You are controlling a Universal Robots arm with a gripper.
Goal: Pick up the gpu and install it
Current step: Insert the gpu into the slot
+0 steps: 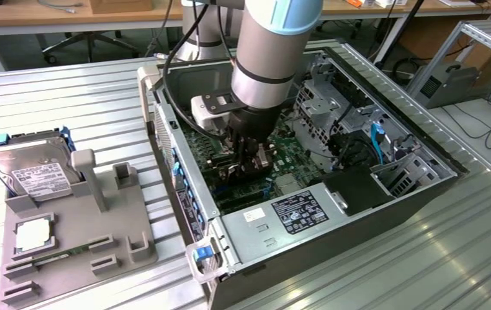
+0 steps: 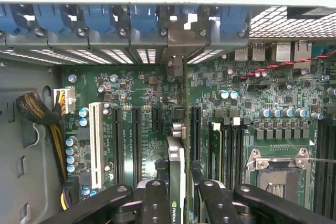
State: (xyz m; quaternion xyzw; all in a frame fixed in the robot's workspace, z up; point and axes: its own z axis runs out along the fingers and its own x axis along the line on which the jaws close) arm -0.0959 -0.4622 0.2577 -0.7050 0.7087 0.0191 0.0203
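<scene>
The gpu (image 2: 177,169) stands on edge between the two black fingers (image 2: 156,203) of my gripper (image 2: 178,195), which is shut on it. The thin card with its green logo runs from the gripper toward the rear slot openings, where its silvery bracket (image 2: 178,43) meets the case wall. It sits low over the long black expansion slots (image 2: 135,140) of the green motherboard (image 2: 131,93). Whether it is pressed home I cannot tell. In the exterior view the gripper (image 1: 247,169) reaches down inside the open computer case (image 1: 417,161) with the gpu (image 1: 262,160) in it.
Blue latches (image 2: 142,19) line the case's rear slots. A white slot (image 2: 96,145), a cable bundle (image 2: 39,111) and the processor socket (image 2: 278,171) flank the card. Outside the case, a grey fixture (image 1: 82,226) carries a hard drive (image 1: 34,165) and a green memory stick (image 1: 64,253).
</scene>
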